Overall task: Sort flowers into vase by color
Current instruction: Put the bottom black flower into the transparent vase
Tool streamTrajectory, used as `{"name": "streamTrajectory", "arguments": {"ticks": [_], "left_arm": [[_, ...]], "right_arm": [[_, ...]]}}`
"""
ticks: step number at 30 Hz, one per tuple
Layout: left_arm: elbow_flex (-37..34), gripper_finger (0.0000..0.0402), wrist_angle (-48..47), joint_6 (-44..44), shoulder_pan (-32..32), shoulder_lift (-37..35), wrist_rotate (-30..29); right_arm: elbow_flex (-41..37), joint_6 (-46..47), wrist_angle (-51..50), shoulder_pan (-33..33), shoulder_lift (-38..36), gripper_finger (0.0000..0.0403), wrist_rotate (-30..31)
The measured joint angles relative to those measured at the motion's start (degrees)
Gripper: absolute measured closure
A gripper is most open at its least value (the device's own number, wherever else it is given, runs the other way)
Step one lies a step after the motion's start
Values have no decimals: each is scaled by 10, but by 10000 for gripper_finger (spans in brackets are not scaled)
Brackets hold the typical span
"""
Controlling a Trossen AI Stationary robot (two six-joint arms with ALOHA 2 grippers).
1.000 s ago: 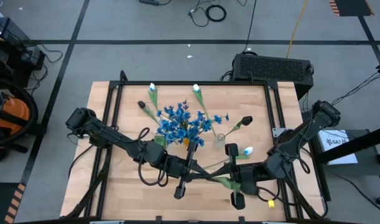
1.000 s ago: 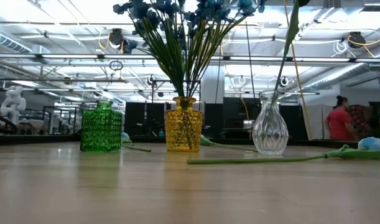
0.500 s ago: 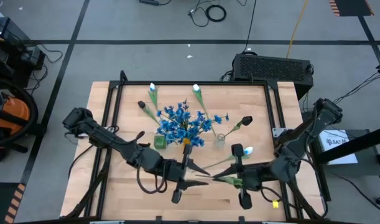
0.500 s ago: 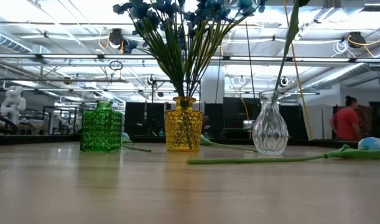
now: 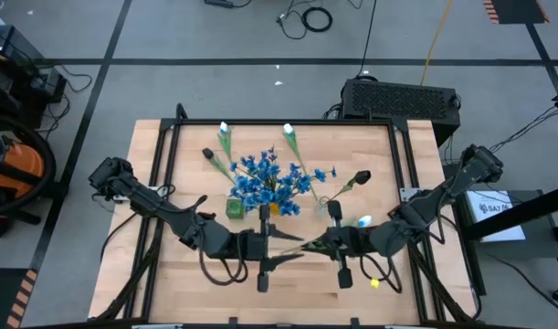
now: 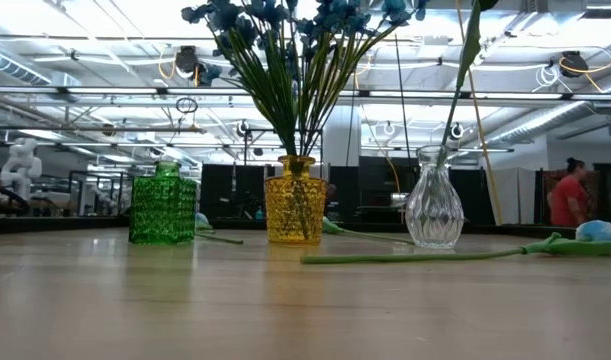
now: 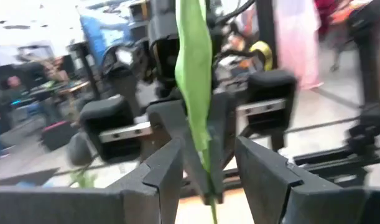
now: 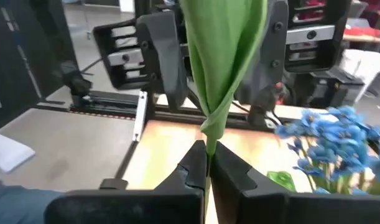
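Above the table's near middle my right gripper is shut on the thin stem of a flower with a broad green leaf; its bloom does not show. Facing it, my left gripper is open, one finger on each side of that leaf; whether they touch it I cannot tell. Blue flowers stand in the yellow vase. A dark-budded stem stands in the clear vase. The green vase stands at the left. A white tulip lies flat on the table. My right gripper pinches the stem just below the leaf between its two fingertips. The fingers come about level, from the table's right side. The leaf stands up above the fingertips, lifted clear of the table.
Two white tulips and a dark-budded flower lie near the table's far edge. The three vases stand in a row across the table's middle. Bare wood shows along the near edge. A person is in the room behind.
My right gripper has moved a little toward the table's far edge and has rolled at the wrist. The green leaf has gone with it, still between the two grippers. The tulip on the table has stayed put.
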Motion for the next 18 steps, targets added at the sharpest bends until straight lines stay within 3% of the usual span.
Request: {"name": "streamTrajectory", "arguments": {"ticks": [14,18], "left_arm": [[0,249,-30,-50,29,6,38],[0,249,-33,-45,34,9,81]], "right_arm": [[0,17,-23,-13,0,400,1],[0,17,-24,-15,0,397,1]]}}
